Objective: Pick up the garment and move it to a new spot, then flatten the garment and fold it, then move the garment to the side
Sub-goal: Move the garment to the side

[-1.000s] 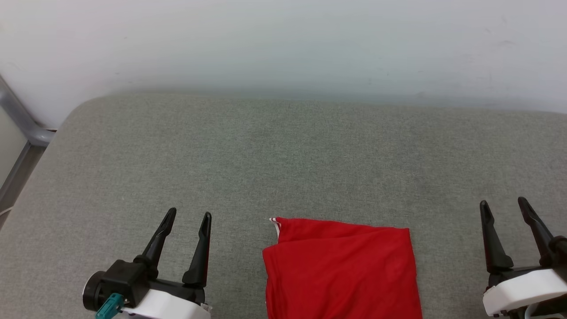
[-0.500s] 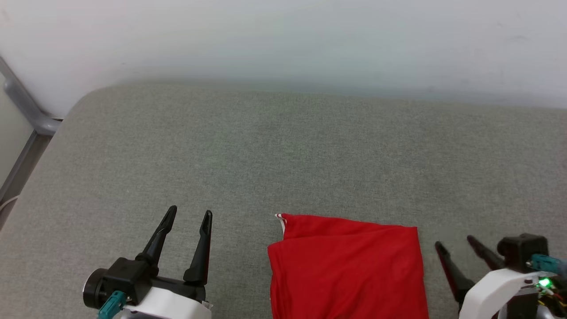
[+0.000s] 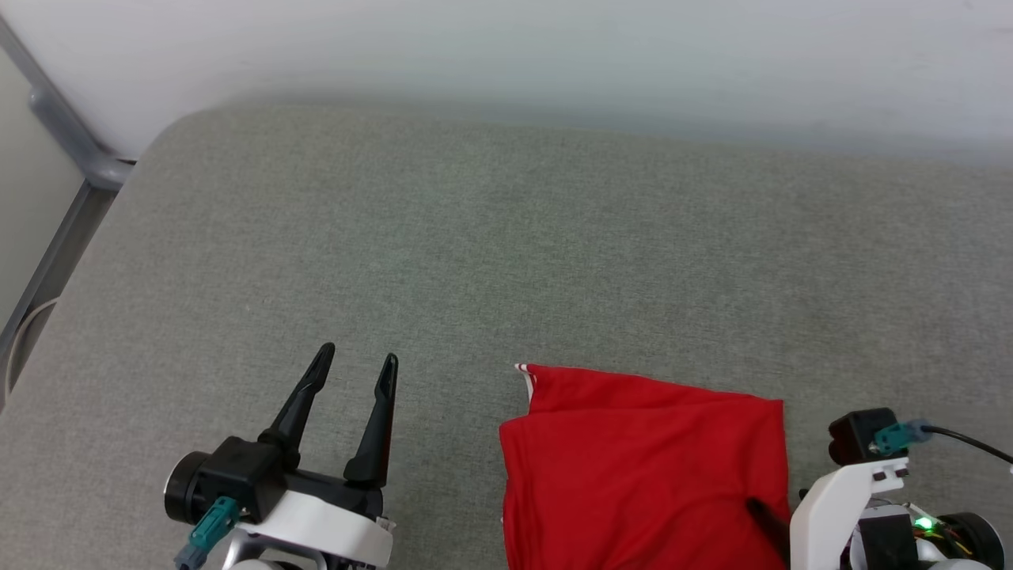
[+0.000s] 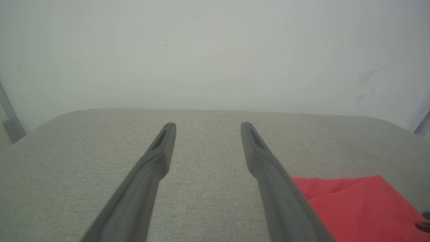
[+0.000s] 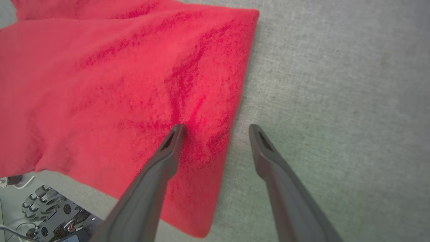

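A: Biggest first?

B: Pale wall (image 3: pixel 554 47) across 12 o'clock in the head view. Below it, a grey fabric-covered worktop (image 3: pixel 475 237), rounded at its 10 o'clock corner, right beside a grey metal rail (image 3: pixel 99 165).

A: And the garment (image 3: pixel 633 475)?

B: Lies at 5 o'clock on the worktop, folded into a flat red rectangle. Runs off the bottom edge of the head view. Shows a sliver of red-white striped trim (image 3: pixel 522 378) at its 11 o'clock corner.

A: Left hand (image 3: pixel 358 355)?

B: Sits at 7 o'clock, well apart from the garment. Fingers spread and pointing toward 12, empty, over bare worktop.

A: Right hand (image 5: pixel 216 127)?

B: Down at 4 o'clock, tipped toward the garment's 3 o'clock edge. Wide open, gripping nothing. Straddles that edge in the right wrist view: one fingertip (image 5: pixel 176 132) on the red cloth, creases fanning out from it, the other over bare grey fabric just beside the edge. Hard to tell whether that second tip touches down.

A: Small stuff?

B: Teal plug (image 3: pixel 210 526) on the left wrist. Second teal plug (image 3: pixel 894 435) on the right wrist, with a black cable (image 3: pixel 965 445) trailing toward 3 o'clock. Green light (image 3: pixel 922 523) glowing on the right arm.
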Tool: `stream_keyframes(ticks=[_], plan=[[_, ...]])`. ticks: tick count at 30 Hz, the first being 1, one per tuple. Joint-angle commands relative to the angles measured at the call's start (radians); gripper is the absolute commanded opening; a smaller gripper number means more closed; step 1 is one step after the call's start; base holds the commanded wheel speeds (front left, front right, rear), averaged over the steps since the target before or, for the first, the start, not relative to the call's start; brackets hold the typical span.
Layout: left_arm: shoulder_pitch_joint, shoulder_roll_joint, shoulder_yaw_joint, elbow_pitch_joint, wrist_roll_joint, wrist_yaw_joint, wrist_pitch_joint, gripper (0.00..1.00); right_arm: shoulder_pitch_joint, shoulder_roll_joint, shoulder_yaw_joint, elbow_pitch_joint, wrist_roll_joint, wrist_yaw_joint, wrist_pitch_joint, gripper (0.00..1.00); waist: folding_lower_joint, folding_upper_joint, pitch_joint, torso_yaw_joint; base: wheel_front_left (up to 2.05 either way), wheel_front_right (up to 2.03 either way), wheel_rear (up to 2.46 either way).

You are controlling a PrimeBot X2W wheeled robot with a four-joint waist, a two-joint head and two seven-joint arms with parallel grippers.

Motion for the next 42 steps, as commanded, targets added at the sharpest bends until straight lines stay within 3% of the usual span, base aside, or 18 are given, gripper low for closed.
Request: stream_keyframes(ticks=[1, 10, 11, 12, 24, 27, 33, 42], plan=[[-0.015, -0.001, -0.001, 0.001, -0.005, -0.002, -0.002, 1.00, -0.013, 0.007, 0.001, 0.011, -0.011, -0.001, 0.014, 1.00, 0.0000, 0.0000, 0.013, 0.013, 0.00, 0.00, 0.00], [-0.035, 0.003, -0.016, 0.006, -0.006, -0.002, -0.002, 1.00, -0.027, 0.021, 0.046, 0.120, -0.037, 0.000, 0.063, 1.00, 0.0000, 0.0000, 0.048, 0.044, 0.00, 0.00, 0.00], [-0.037, 0.003, -0.017, 0.007, -0.006, -0.002, -0.002, 1.00, -0.027, 0.022, 0.058, 0.134, -0.032, 0.000, 0.064, 0.62, 0.0000, 0.0000, 0.049, 0.045, 0.00, 0.00, 0.00], [-0.038, 0.006, -0.021, 0.009, -0.005, -0.002, -0.002, 1.00, -0.031, 0.016, 0.074, 0.144, -0.033, 0.001, 0.059, 0.00, 0.0000, 0.0000, 0.049, 0.046, 0.00, 0.00, 0.00], [-0.015, 0.015, -0.049, 0.020, 0.001, -0.002, -0.002, 1.00, -0.124, -0.096, 0.139, 0.103, -0.097, -0.001, -0.089, 0.00, 0.0000, 0.0000, 0.001, -0.032, 0.00, 0.00, 0.00], [-0.003, 0.018, -0.082, 0.010, -0.001, -0.002, -0.002, 1.00, -0.168, -0.254, 0.257, 0.003, -0.093, -0.001, -0.060, 0.00, 0.0000, 0.0000, -0.015, -0.135, 0.00, 0.00, 0.00], [-0.026, -0.003, -0.133, -0.039, -0.019, -0.002, -0.002, 1.00, -0.237, -0.457, 0.360, -0.066, -0.067, -0.001, -0.056, 0.00, 0.0000, 0.0000, 0.013, -0.249, 0.00, 0.00, 0.00], [-0.113, 0.033, -0.188, -0.095, -0.010, -0.002, -0.002, 1.00, -0.364, -0.623, 0.353, 0.015, -0.070, -0.001, -0.137, 0.00, 0.0000, 0.0000, 0.136, -0.391, 0.00, 0.00, 0.00]])
